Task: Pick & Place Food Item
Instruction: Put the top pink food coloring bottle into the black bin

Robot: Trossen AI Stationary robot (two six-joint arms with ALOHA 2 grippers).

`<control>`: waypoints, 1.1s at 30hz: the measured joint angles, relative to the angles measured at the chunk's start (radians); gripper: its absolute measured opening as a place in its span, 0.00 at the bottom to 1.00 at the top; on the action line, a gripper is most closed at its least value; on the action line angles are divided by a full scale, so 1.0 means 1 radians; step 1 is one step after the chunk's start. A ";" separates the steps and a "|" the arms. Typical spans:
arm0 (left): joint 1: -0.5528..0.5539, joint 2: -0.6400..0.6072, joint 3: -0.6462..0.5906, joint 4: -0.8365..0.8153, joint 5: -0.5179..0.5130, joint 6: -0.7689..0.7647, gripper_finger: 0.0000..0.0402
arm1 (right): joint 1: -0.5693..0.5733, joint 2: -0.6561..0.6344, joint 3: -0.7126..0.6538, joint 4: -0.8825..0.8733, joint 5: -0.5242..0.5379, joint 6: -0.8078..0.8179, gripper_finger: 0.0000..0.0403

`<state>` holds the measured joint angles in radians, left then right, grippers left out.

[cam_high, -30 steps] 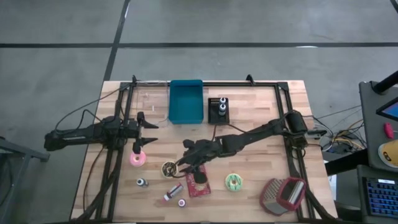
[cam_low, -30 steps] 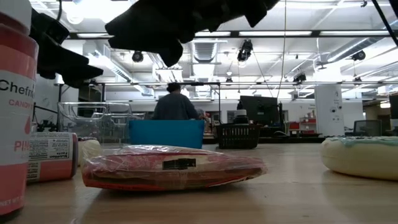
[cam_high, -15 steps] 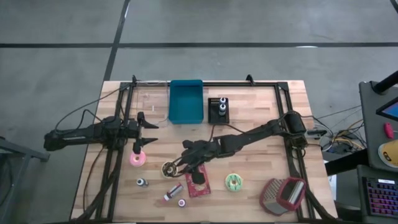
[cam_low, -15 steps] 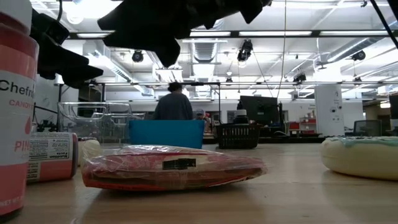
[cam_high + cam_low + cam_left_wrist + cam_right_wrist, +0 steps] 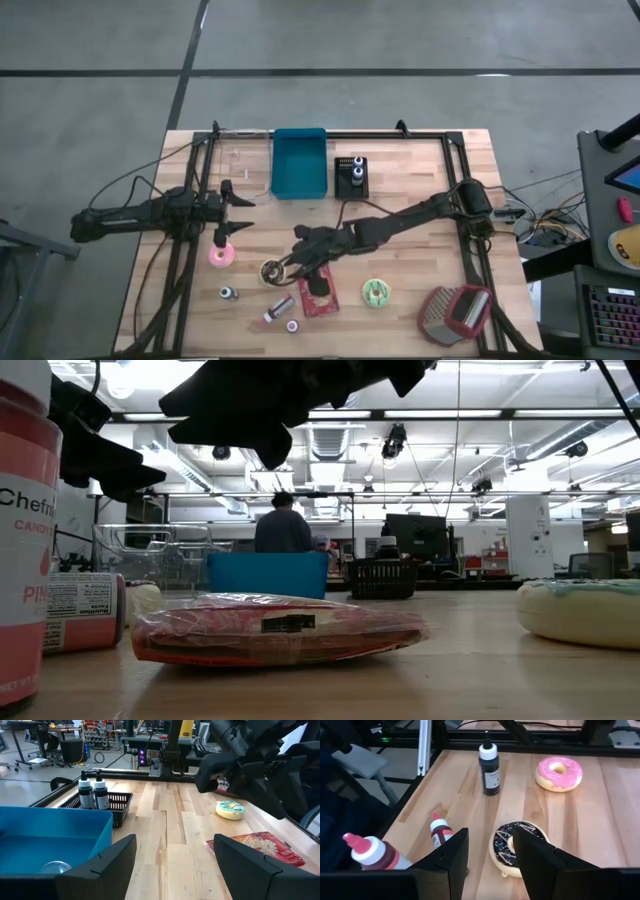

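Over the light wooden counter [image 5: 420, 180], from above: right end effector [image 5: 283, 266] poised at the round chocolate-glazed doughnut with sprinkles [image 5: 272, 271], reaching in from the right side. Barely shifted against the frames of the past second; arm posture near identical. Flat red plastic-wrapped food packet [image 5: 320, 294] just beside, under the wrist. Pink-frosted doughnut [image 5: 220, 255] near the left end effector [image 5: 240, 213], which waits by the left frame rail, fingers spread wide. Blue rectangular plastic bin [image 5: 299, 163] at the far edge, well apart from the doughnut.

At counter level: red packet [image 5: 278, 628] flat in the foreground; dark bulk of the right arm overhead, fingertips in frame. Person's back visible beyond the bin.

From the left wrist: own fingers clearly apart; blue bin [image 5: 50, 837] close ahead; white-and-green-iced doughnut [image 5: 230, 810] farther off.

From the right wrist: fingers [image 5: 532, 851] parted, straddling the near rim of the chocolate doughnut [image 5: 516, 846], not clamped. Gap widening slightly over the last second — likely readying to descend and grasp; pick not yet made.
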<state>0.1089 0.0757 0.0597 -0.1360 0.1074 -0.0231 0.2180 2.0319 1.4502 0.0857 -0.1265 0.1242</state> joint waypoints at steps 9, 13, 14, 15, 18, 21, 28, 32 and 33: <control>0.000 0.000 0.000 0.000 0.000 0.000 0.68 | 0.000 0.000 0.000 -0.004 0.076 -0.001 0.40; 0.000 0.000 0.000 0.000 0.000 0.000 0.68 | 0.000 0.000 -0.001 -0.005 0.078 -0.001 0.44; 0.000 0.000 0.000 0.000 0.000 0.000 0.68 | 0.000 0.000 -0.001 -0.005 0.078 -0.001 0.45; 0.000 0.000 0.000 0.000 0.000 0.000 0.68 | 0.000 0.000 -0.001 -0.005 0.078 -0.001 0.46; 0.000 0.000 0.000 0.000 0.000 0.000 0.68 | 0.000 0.000 -0.001 -0.003 0.089 0.001 0.50; 0.000 0.000 0.000 0.000 0.000 0.000 0.68 | 0.000 0.000 -0.005 0.002 0.102 0.003 0.52; 0.000 0.000 0.000 0.000 0.000 0.000 0.68 | 0.000 -0.001 -0.083 0.101 0.103 -0.087 0.53; 0.000 0.000 0.000 0.000 0.000 0.000 0.68 | -0.006 -0.011 -0.162 0.231 0.101 -0.087 0.53; 0.000 0.000 0.000 0.000 0.000 0.000 0.68 | -0.007 -0.012 -0.185 0.291 0.099 -0.084 0.53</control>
<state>0.1085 0.0757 0.0597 -0.1359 0.1074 -0.0231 0.2111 2.0199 1.2650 0.3767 -0.0274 0.0406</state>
